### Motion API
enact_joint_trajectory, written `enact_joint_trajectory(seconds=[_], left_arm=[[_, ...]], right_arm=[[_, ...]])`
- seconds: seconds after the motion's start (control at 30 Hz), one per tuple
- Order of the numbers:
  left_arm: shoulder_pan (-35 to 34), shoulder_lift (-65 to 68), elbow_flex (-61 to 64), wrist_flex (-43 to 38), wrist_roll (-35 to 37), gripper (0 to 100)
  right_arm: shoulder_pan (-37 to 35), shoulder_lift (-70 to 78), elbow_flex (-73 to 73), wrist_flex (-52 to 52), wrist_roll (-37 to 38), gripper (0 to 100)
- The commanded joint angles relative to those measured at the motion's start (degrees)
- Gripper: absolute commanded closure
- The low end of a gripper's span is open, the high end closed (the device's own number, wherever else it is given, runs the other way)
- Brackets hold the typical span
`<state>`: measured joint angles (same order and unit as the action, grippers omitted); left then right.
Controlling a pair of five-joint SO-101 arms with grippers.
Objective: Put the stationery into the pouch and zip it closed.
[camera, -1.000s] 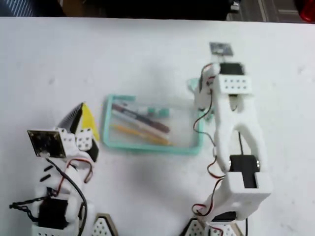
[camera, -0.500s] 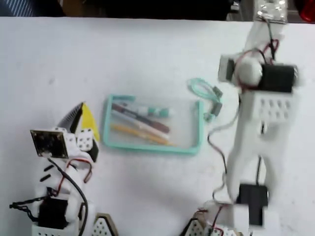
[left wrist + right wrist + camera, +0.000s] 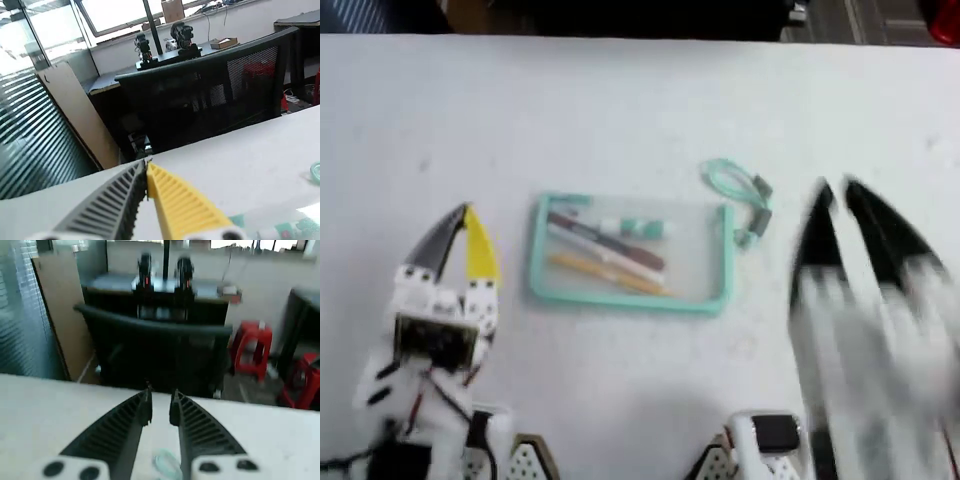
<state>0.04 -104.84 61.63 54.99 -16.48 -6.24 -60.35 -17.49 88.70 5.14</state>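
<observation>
A clear pouch [image 3: 630, 255] with a teal border lies flat mid-table, several pens inside it. Its teal cord loop [image 3: 735, 190] trails off the right end. My left gripper [image 3: 466, 211], one grey and one yellow finger, is shut and empty just left of the pouch. The left wrist view shows those fingers [image 3: 170, 200] meeting at the tip, with a corner of the pouch [image 3: 280, 227] beyond. My right gripper [image 3: 835, 190], black-fingered and blurred, stands to the right of the cord loop with a narrow gap between its tips. In the right wrist view my right gripper [image 3: 160, 407] holds nothing, and the cord loop [image 3: 167, 462] lies below it.
The white table [image 3: 620, 110] runs wide behind the pouch. Both arm bases [image 3: 750, 450] sit at the near edge. A black office chair [image 3: 210, 100] stands beyond the far edge.
The right arm has lifted off the pouch's right end and swung back toward the near edge, right of the cord. The left arm has turned to point straight up the table.
</observation>
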Motion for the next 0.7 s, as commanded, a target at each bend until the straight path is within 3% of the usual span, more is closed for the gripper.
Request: enact_joint_trajectory(seconds=[0.0,0.17,0.37,0.47,0.67], left_arm=[[-0.7,0.3,-15.2,11.3,-4.1,98],[-1.6,0.3,-32.2,23.8,-4.7,98],[-8.3,0.1,-34.2,27.5,-0.9,98],[-8.3,0.0,-34.3,29.7,2.7,98],[-8.2,0.0,-33.9,31.2,2.8,98]], right_arm=[[-0.1,-7.9,0.1,-1.0,1.3,93.7],[-0.1,-17.4,0.1,5.7,1.2,93.7],[-0.2,-27.9,2.5,9.7,1.7,93.7],[-0.2,-34.2,10.9,9.7,1.3,93.7],[-0.2,-43.4,34.8,6.8,1.8,93.7]])
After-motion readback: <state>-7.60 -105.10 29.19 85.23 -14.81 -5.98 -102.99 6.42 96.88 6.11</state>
